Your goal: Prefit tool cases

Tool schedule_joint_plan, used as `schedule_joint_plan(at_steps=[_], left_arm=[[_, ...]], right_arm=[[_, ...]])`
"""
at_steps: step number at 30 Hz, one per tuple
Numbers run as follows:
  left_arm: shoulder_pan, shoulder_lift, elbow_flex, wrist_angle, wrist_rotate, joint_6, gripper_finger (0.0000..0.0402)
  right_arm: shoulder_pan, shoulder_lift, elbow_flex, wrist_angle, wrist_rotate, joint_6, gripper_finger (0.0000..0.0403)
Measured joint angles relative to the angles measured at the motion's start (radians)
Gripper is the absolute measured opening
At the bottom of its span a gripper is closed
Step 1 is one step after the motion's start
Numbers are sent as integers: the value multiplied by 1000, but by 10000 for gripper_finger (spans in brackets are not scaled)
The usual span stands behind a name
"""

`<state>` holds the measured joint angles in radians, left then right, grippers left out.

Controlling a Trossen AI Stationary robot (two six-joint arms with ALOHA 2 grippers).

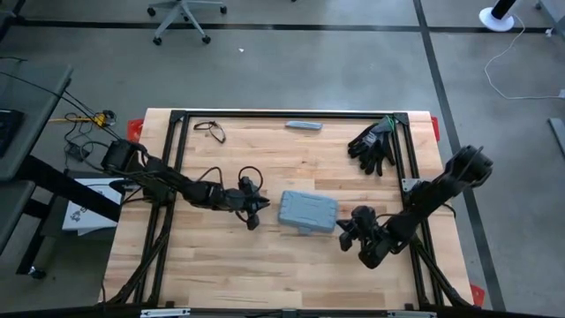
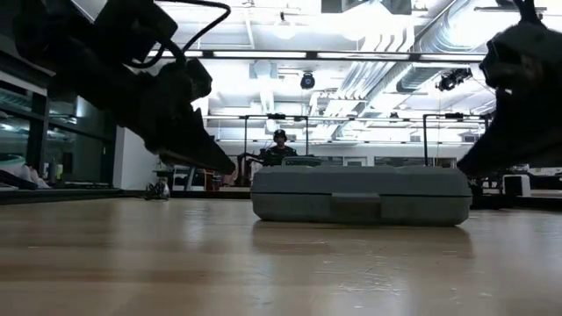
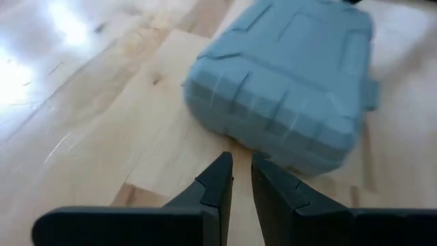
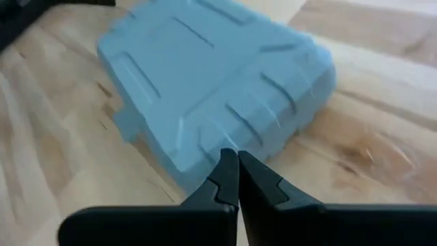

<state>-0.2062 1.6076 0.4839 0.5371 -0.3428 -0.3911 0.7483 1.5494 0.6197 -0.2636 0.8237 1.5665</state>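
The blue-grey tool case (image 1: 308,212) lies shut and flat on the wooden table, its latch tab (image 2: 356,206) on the near side. My left gripper (image 1: 259,210) hovers just left of the case's left end (image 3: 273,130). Its fingers (image 3: 242,164) are almost together with a thin slit between them, and a short gap to the case shows from above. My right gripper (image 1: 347,231) is at the case's near right corner (image 4: 205,147), fingers shut (image 4: 237,156). My right gripper has its shut fingertips (image 4: 225,164) right at the case's near right corner, slanting in from the table's right and near side. I cannot tell whether they touch it. The case lies flat on the table.
Black gloves (image 1: 372,141) lie at the far right and a slim grey bar (image 1: 304,125) at the far edge. A pair of dark-framed glasses sits at the far left. A black frame rail (image 1: 177,159) borders the table. Bare wood lies near of the case. A person (image 2: 279,145) stands far behind.
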Motion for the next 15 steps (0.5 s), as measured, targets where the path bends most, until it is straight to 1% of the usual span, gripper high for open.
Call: schedule_joint_plan(at_steps=[4,11,15], left_arm=[[1,67,0,42,6,-21,48],[1,228,10,261,57,-50,49],[1,280,58,274,83,-47,48]], right_arm=[[0,34,0,1,-17,30,0],[-3,74,0,8,-36,58,0],[-3,75,0,22,-38,57,0]])
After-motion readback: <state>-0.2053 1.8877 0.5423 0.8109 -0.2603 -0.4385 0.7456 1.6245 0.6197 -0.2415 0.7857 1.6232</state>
